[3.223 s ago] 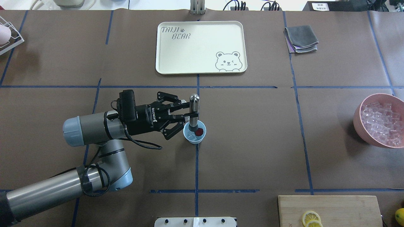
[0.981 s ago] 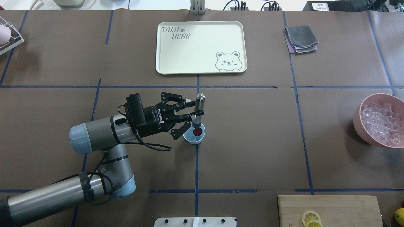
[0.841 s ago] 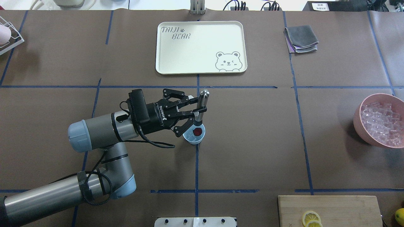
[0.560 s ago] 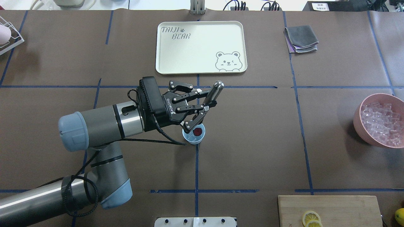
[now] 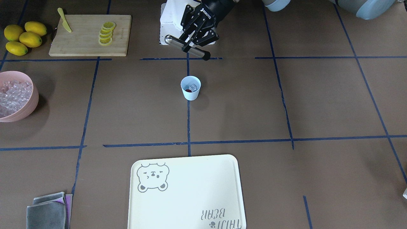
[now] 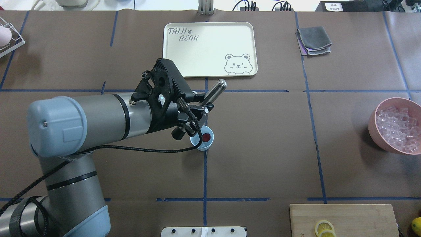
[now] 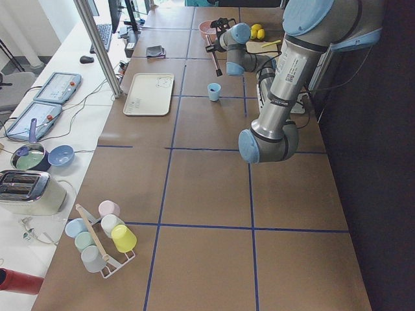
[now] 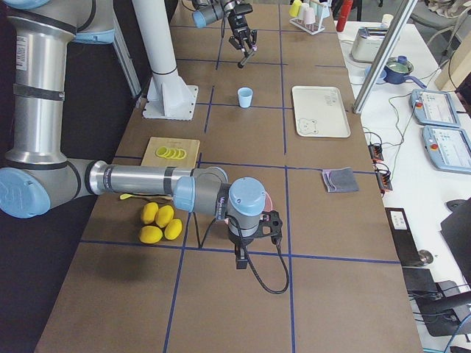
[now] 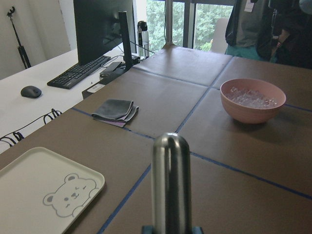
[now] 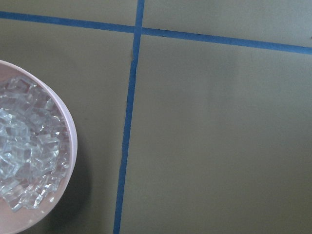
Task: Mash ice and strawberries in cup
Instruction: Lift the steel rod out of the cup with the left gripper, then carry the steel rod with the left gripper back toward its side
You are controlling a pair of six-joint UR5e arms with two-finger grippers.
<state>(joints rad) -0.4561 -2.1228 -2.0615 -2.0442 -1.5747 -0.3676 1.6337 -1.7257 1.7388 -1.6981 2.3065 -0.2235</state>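
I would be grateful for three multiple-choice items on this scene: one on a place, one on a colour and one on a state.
1. Where does the cup stand?
A) on the tray
B) on the table, on a blue tape line
C) on the cutting board

2. What colour is the bowl full of ice cubes?
A) green
B) white
C) pink

3. What is the state of the left pincer?
A) open and empty
B) shut on the cup
C) shut on the metal muddler, held outside the cup

Answers:
1 B: the front-facing view shows it on bare brown table, over the tape.
2 C: its wall is pink in both the front-facing and overhead views.
3 C: the fingers clamp the muddler's shaft, raised and away from the cup.
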